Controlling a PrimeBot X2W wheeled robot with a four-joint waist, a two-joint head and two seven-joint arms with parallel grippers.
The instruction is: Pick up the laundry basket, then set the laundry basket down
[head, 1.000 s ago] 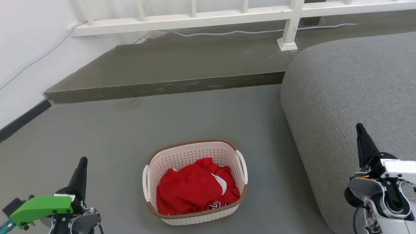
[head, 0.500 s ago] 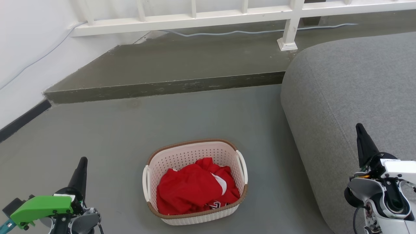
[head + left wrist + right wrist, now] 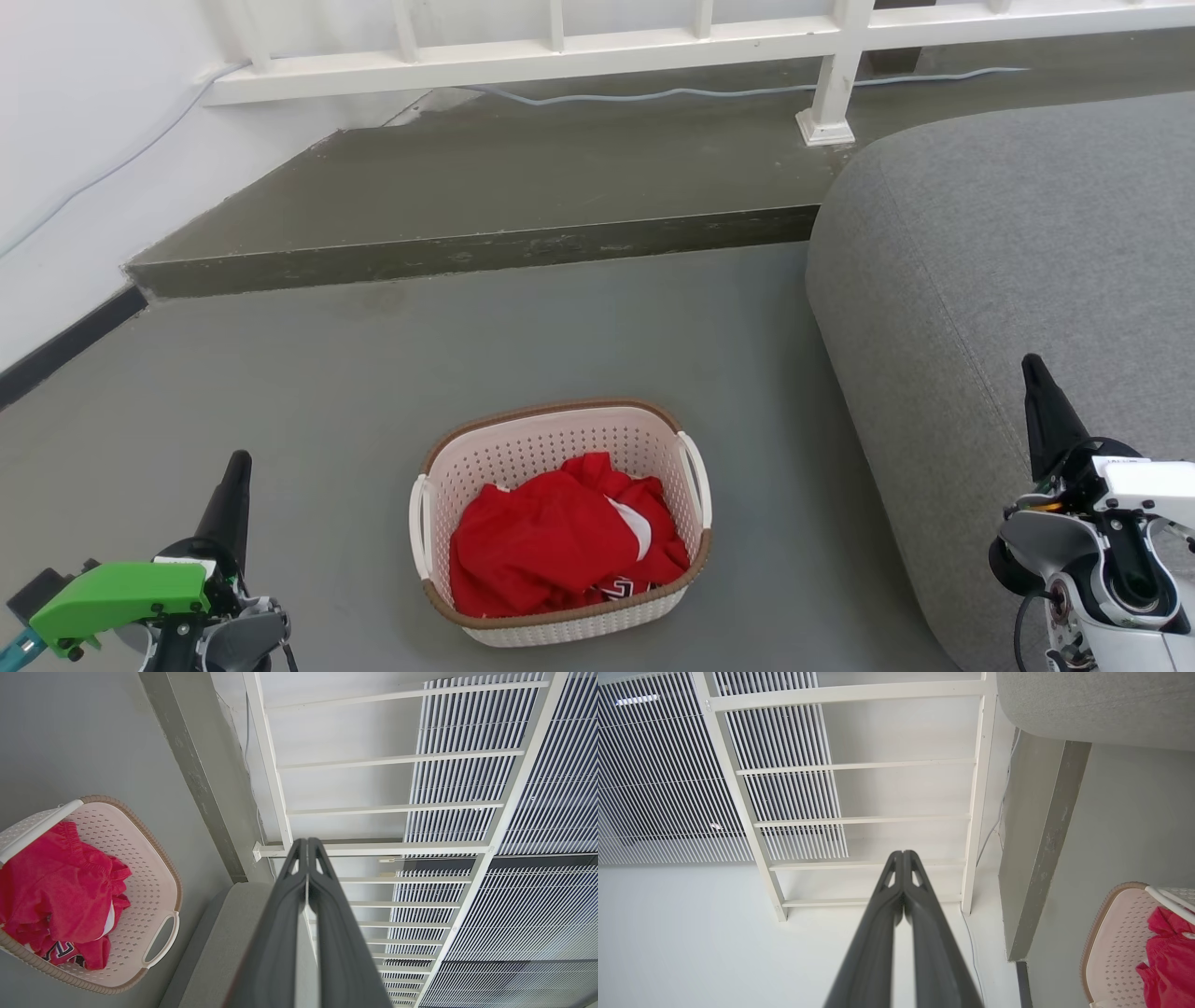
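At the far left I see a white wall [image 3: 75, 112] with a thin cable running down it. Low in my head view, the left hand [image 3: 238, 464] hovers over the grey floor [image 3: 327, 373], well apart from everything. Its two dark fingers are pressed flat together with nothing between them, which the left wrist view confirms.

Beyond it a raised concrete step [image 3: 485, 187] crosses the scene, with a white railing [image 3: 560, 51] along its back edge.

The laundry basket [image 3: 551, 446] sits on the floor at bottom centre, between my two hands and touched by neither. It stands upright, brown rim on top. One white handle [image 3: 417, 523] is on its left side and the other [image 3: 698, 481] on its right. A crumpled red garment [image 3: 551, 541] with a patch of white lies inside and fills most of the bottom.

To the right of the basket, near it but not touching, is the rounded edge of a grey upholstered sofa [image 3: 1008, 261].

At the lower right, the right hand [image 3: 1032, 369] points upward in front of the sofa. Its fingers are also closed tight against each other and hold nothing, as the right wrist view shows.
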